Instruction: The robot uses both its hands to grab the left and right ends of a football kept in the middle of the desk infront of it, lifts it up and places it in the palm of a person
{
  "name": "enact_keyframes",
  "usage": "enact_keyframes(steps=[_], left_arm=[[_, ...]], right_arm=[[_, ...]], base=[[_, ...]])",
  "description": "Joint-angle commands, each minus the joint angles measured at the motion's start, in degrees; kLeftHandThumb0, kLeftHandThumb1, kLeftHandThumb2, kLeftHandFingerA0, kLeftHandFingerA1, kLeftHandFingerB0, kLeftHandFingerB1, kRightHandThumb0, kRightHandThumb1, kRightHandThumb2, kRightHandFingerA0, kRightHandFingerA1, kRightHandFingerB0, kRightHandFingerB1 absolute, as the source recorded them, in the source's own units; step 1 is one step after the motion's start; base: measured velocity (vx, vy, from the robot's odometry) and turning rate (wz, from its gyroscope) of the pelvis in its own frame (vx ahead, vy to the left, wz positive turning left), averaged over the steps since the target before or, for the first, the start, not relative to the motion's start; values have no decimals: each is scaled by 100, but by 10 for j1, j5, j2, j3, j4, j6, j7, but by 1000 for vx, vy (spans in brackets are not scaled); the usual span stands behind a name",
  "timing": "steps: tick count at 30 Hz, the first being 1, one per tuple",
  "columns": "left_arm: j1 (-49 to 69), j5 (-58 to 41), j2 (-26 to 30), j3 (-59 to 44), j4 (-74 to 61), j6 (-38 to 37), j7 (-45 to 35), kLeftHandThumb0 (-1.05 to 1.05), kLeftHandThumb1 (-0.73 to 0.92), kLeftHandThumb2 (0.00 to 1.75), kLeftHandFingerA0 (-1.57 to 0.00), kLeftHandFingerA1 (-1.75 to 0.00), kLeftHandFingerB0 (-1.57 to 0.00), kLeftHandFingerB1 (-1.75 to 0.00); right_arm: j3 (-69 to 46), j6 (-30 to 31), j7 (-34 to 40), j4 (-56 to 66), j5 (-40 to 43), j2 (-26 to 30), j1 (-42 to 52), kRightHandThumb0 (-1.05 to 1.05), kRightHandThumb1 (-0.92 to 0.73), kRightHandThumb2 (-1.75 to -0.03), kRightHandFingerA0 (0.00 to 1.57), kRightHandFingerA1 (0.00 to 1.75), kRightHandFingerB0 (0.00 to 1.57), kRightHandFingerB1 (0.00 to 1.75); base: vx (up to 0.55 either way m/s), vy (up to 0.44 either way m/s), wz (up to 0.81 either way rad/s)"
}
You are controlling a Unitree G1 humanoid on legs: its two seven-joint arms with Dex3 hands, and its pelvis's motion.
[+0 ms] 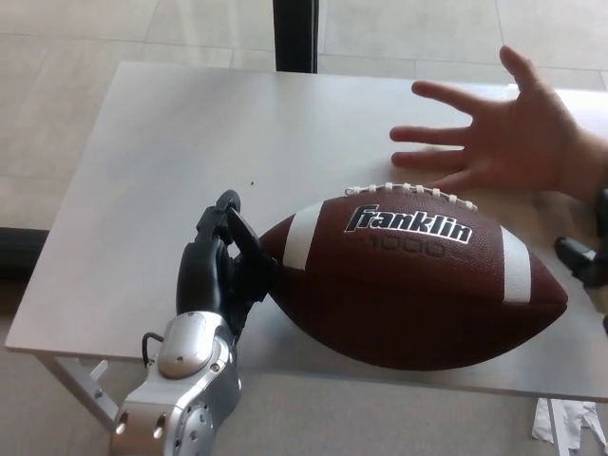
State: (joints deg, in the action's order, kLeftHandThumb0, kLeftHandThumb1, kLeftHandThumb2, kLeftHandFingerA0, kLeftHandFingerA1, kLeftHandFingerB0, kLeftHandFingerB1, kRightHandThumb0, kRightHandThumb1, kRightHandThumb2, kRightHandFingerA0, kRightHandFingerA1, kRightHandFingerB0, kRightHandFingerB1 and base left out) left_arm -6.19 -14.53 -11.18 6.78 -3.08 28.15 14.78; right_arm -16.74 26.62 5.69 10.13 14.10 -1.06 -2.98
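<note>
Football (408,285): brown pebbled leather-like skin w/ slight sheen, smooth white painted stripes, white laces, glossy black-and-white print. My left robot hand (223,271): matt black plastic fingers; wrist shell behind it is smooth silver, semi-gloss, w/ small screws. My right robot hand (581,261): only a bit of matt black shows. Tabletop (171,180): smooth, matt, pale grey-white. Floor (66,57): pale tiles, soft reflections.

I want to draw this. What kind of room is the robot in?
Probably an indoor room such as an office or lab, though little shows. There is a plain white desk, a pale tiled floor and a dark post behind the desk.
</note>
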Motion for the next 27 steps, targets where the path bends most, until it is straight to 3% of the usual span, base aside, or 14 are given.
enact_keyframes(steps=[1,6,7,8,9,10,15,19,27], left_arm=[[35,-4,-43,8,3,8,5,-95,92,132,-1,-39,0,-5],[41,-3,-42,10,1,4,8,-92,88,130,0,-38,0,-7],[43,-5,-41,9,1,-2,5,-93,89,131,0,-38,0,-6],[44,-6,-40,9,2,-4,4,-93,89,131,0,-38,0,-6],[44,-6,-39,9,2,-4,4,-92,89,130,0,-38,0,-7],[45,-7,-38,9,2,-5,3,-93,89,131,0,-35,0,-6],[45,-7,-37,9,3,-7,3,-94,90,131,-1,-39,0,-6],[38,-7,-35,9,5,-10,1,-95,90,132,0,-36,0,-5],[29,-6,-31,4,12,-10,0,-94,91,132,0,-43,0,-6]], right_arm=[[-62,56,30,28,52,0,-22,-92,-91,-80,43,47,26,33],[-95,68,41,41,64,-2,-35,-89,-92,-81,48,50,30,34],[-98,72,53,55,66,-13,-30,-81,-79,-114,46,59,27,47],[-100,74,57,60,67,-18,-27,-81,-79,-114,46,59,27,47],[-97,72,55,67,65,-23,-19,-83,-92,-77,50,49,34,33],[-89,71,51,79,63,-30,-3,-85,-92,-75,50,49,38,34],[-27,81,35,119,38,-39,77,-88,-92,-75,43,45,33,32],[37,85,50,112,3,-46,122,-95,-91,-79,53,52,29,32],[112,81,47,100,-26,-48,163,-105,-92,-85,39,47,29,34]], base=[[0,0,0],[0,0,0],[0,0,0],[0,0,0],[0,0,0],[0,0,0],[0,0,0],[0,0,0],[0,0,0]])
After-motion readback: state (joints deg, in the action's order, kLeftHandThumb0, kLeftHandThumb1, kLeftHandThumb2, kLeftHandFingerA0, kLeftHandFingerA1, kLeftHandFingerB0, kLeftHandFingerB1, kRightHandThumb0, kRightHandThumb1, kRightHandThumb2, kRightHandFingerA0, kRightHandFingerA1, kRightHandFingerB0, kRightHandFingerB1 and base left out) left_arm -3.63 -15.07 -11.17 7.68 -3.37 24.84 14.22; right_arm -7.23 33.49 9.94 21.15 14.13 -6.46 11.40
